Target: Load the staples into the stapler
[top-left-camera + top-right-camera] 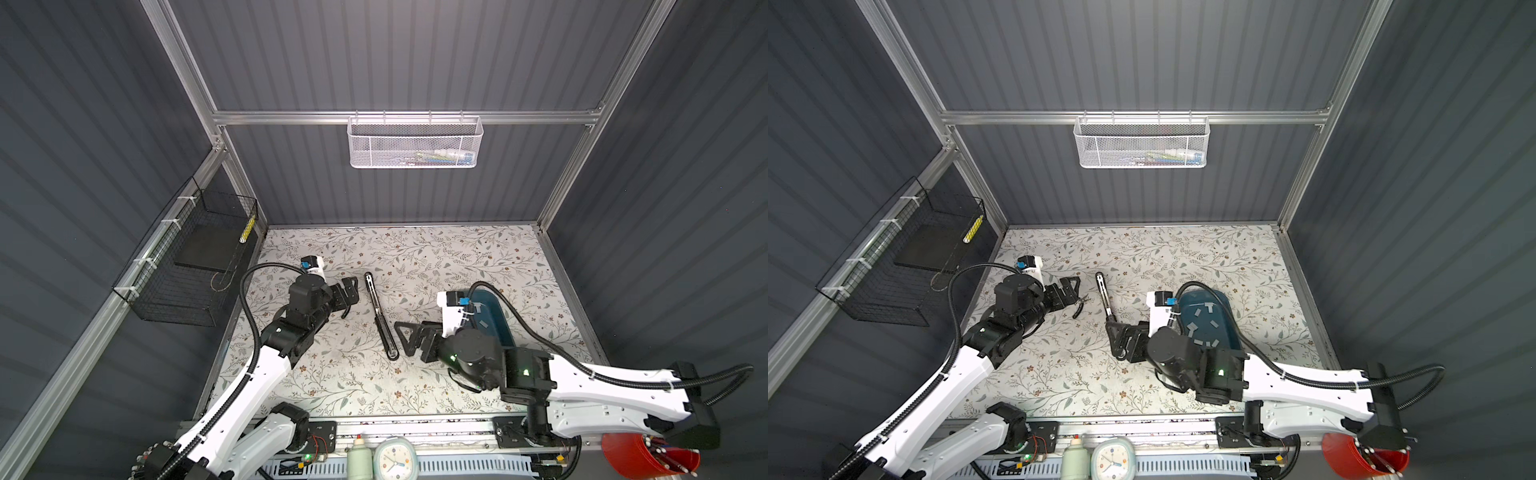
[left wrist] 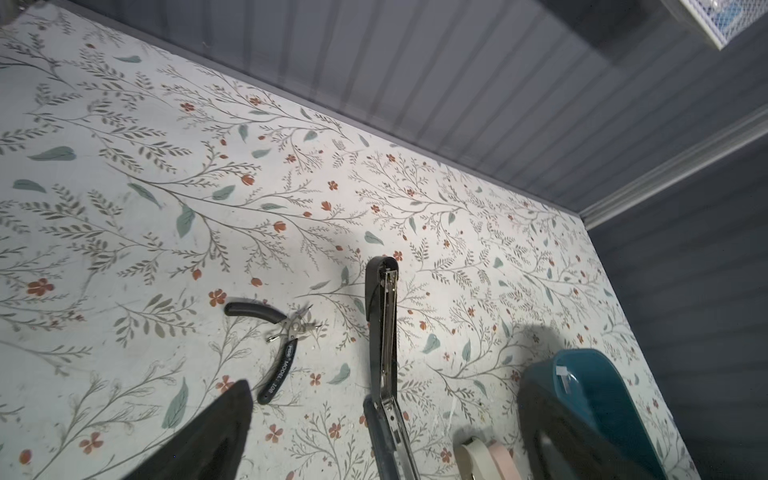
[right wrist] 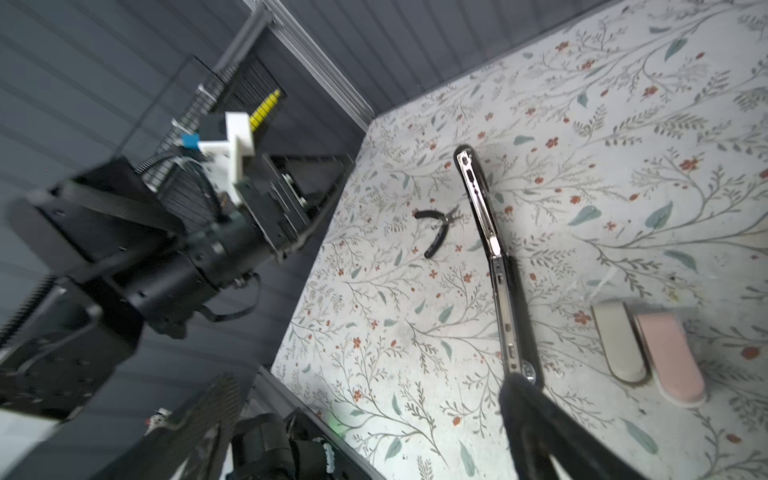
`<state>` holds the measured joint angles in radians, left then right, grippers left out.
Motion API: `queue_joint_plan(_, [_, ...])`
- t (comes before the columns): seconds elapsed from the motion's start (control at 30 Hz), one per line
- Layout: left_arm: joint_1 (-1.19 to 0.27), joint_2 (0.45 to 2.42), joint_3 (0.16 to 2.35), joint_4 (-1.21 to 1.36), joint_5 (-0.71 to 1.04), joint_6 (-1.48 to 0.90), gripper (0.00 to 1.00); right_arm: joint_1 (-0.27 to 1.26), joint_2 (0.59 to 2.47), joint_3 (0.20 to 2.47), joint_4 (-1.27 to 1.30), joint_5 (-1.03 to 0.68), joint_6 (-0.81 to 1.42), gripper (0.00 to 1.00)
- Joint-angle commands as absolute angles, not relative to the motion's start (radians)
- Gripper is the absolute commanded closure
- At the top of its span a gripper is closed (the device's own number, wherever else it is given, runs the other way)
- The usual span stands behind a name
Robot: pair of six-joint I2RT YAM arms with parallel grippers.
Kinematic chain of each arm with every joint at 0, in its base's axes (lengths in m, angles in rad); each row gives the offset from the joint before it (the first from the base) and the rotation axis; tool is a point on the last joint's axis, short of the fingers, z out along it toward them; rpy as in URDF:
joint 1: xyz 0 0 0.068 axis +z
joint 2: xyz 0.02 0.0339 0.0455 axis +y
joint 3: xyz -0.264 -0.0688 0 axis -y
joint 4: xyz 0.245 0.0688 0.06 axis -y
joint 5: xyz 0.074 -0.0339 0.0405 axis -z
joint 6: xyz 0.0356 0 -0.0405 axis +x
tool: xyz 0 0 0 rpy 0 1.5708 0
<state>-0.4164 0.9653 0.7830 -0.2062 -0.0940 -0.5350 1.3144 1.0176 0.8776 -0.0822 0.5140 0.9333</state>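
At mid-mat (image 1: 457,257) the stapler (image 1: 379,316) lies opened flat, with the staples (image 1: 1209,307) in a teal tray (image 1: 1227,320) at its three o'clock. The left claw (image 1: 351,297) at ten o'clock and the right claw (image 1: 403,338) at four gape wide, empty.

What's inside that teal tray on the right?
Several small grey staples lie loose in the teal tray, seen in a top view. The right arm covers part of it, so anything there is hidden.
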Motion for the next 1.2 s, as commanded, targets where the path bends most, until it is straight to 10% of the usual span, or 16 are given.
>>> queue_joint_plan(0.0, [-0.416,1.009,0.786,-0.125,0.001,-0.489,0.01,1.263,0.99,0.888,-0.103,0.51,0.867,0.01])
queue_joint_plan(0.87, [-0.494,1.403,0.771,0.155,0.021,-0.459,0.11,1.013,0.806,0.688,-0.057,0.546,0.659,0.08])
queue_joint_plan(1.17, [-0.496,1.562,0.804,0.195,-0.052,-0.467,0.42,1.014,0.812,0.677,-0.067,0.541,0.648,0.15])
